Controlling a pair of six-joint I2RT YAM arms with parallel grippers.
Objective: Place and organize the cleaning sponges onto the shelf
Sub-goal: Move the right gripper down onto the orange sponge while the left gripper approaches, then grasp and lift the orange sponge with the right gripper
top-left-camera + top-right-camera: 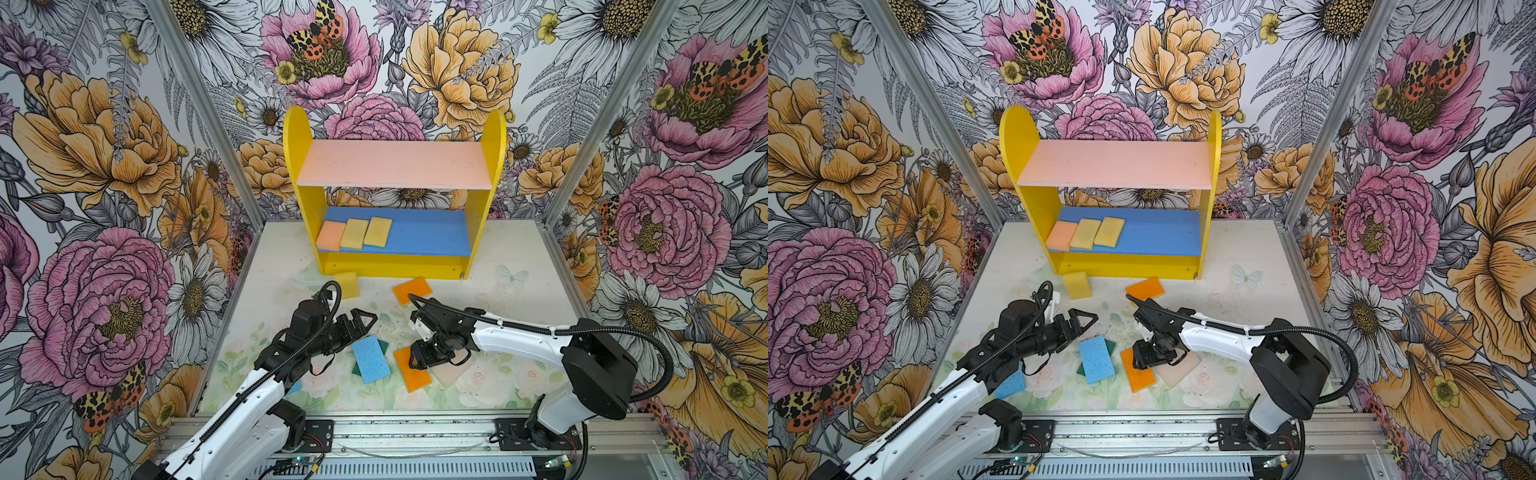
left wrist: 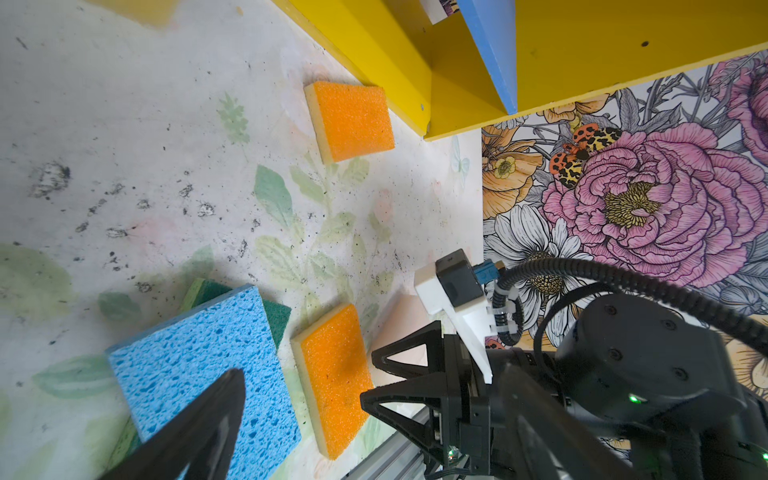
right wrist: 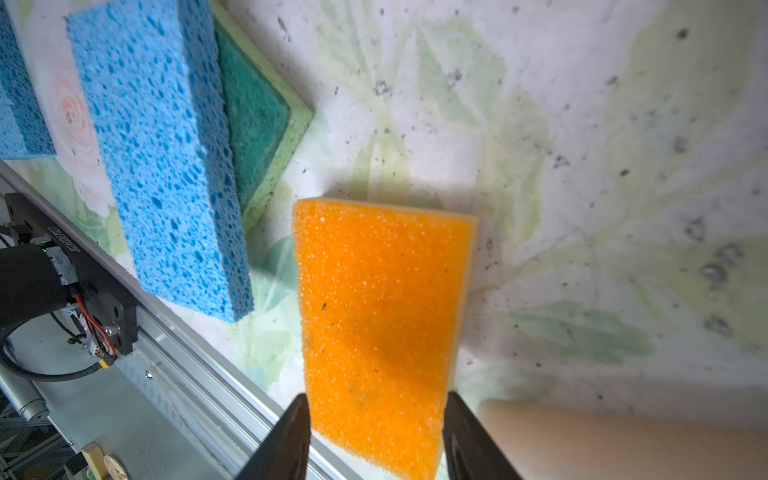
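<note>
The shelf [image 1: 395, 267] is seen with yellow side panels [image 1: 297, 137], a pink upper board [image 1: 395, 164] and a blue lower board [image 1: 428, 237]; on this board one peach sponge [image 1: 330, 235] and two yellow sponges [image 1: 354, 234] are seen, while an orange sponge [image 1: 412, 290], a blue sponge [image 1: 371, 360] and a dark green sponge [image 3: 253, 116] are seen on the pale desk [image 1: 498, 316], which is printed with faded flowers.
</note>
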